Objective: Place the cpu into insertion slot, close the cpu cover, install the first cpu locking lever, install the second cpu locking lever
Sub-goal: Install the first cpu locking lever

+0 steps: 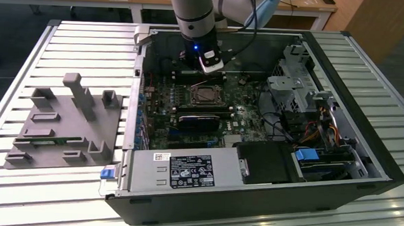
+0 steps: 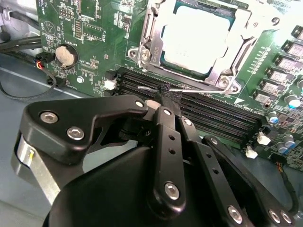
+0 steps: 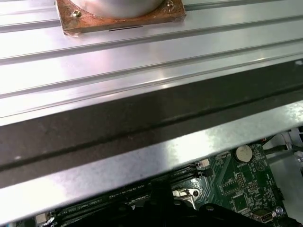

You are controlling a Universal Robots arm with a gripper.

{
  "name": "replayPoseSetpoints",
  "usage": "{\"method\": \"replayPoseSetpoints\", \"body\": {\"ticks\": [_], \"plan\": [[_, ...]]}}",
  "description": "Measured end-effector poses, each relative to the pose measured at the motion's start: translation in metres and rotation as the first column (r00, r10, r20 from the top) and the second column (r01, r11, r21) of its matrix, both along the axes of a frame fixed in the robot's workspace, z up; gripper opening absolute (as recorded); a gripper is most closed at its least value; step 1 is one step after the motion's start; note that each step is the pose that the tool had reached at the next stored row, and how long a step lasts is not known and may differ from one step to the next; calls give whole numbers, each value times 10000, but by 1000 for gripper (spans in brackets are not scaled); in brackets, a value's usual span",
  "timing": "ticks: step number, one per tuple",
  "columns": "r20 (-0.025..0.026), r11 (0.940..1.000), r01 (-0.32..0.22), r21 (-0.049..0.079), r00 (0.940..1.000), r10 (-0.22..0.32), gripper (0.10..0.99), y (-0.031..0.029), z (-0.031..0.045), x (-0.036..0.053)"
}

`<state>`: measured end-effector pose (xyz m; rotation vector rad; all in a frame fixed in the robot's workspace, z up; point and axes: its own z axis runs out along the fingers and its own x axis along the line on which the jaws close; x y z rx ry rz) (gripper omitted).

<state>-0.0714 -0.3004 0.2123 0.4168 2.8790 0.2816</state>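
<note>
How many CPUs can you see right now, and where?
1. The cpu sits flat on the motherboard, framed by the cpu cover, just beyond the gripper, which is shut on a locking lever. Spares elsewhere may be hidden.

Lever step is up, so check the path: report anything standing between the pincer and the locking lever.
Nothing visible does. In the second wrist view the pincer is right at the thin wire locking lever, beside the cpu cover, over the black memory slots.
</note>
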Motion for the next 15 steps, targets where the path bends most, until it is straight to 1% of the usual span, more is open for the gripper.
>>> {"method": "replayPoseSetpoints", "body": {"ticks": [3, 4, 5, 6, 8, 9, 10, 15], "plan": [[3, 10000, 1, -4, 10000, -1, 106, 0, -2, 0], [16, 10000, 2, -5, 10000, -2, 106, 1, -6, 0], [41, 10000, 3, -20, 10000, -3, 106, 1, -10, -1], [80, 10000, 2, -54, 10000, -2, 106, 1, -15, -3], [175, 9999, 5, -124, 9998, -2, 106, 2, -28, -8], [210, 9999, 6, -140, 9998, -3, 106, 2, -36, -9], [223, 9999, 5, -141, 9998, -2, 106, 2, -44, -9], [229, 9999, 8, -143, 9997, -5, 106, 9, -65, -10]]}}
